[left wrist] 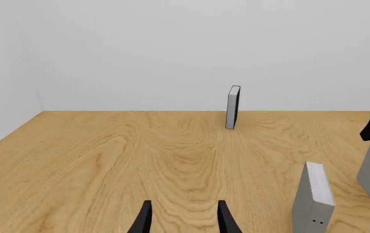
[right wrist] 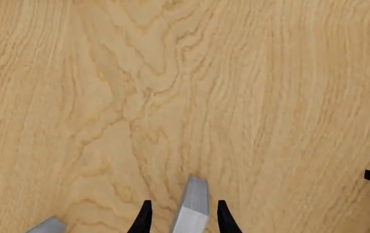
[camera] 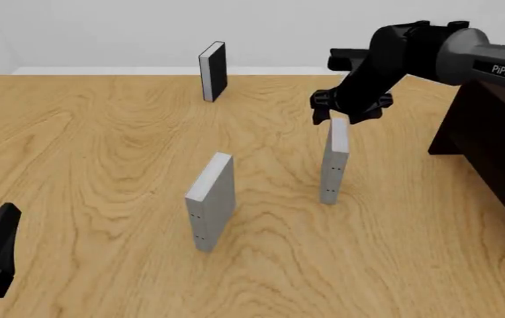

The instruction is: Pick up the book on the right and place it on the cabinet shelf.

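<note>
Thicker grey book (camera: 210, 200) standing upright mid-table (camera: 85, 159), black-covered book (camera: 213, 70) standing upright near the far edge, well apart, white wall (camera: 146, 26) showing behind.

1. The book (camera: 334, 159), slim and pale grey-white with tiny dark dots low down, is standing upright at the table's centre-right.
2. The cabinet shelf is sitting inside the dark cabinet (camera: 490, 132) at the book's 3 o'clock; the ledge itself is not showing.

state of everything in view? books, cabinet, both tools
Slim grey book: upright on the table, top edge between the right tool's fingers.
Thicker grey book: upright, free.
Black book: upright at the far edge, free.
Cabinet: at the right, shelf not visible.
Right tool: open, straddling the slim book.
Left tool: open, holding nothing.
</note>
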